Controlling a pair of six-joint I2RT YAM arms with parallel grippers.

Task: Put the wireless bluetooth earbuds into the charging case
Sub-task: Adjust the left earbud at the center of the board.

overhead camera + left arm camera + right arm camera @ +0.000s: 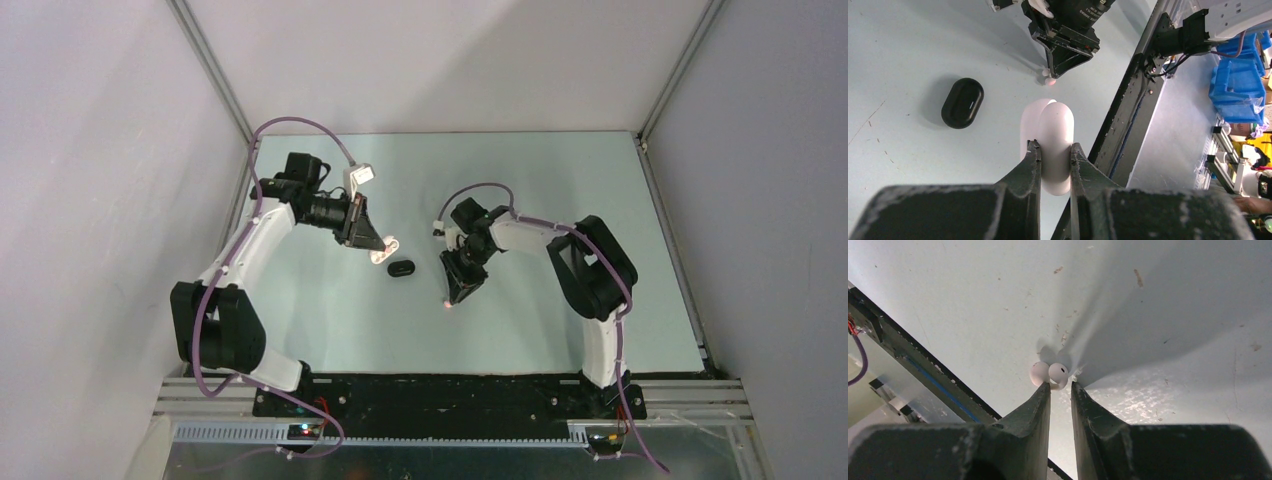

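My left gripper [1054, 148] is shut on the white oval charging case [1054, 137], which it holds with the lid open well above the table; it also shows in the top view [383, 248]. Two white earbuds [1049, 374] lie touching each other at the tips of my right gripper [1060, 386]. Its jaws stand narrowly apart, holding neither bud. The buds and right gripper [1050, 75] show ahead of the case in the left wrist view. The right gripper [449, 300] is low at the table. No black earbuds are in view.
A closed black oval case [401, 269] lies on the table between the two grippers and left of the white case in the left wrist view [962, 102]. The table's black front rail [1128, 105] runs close by on the right.
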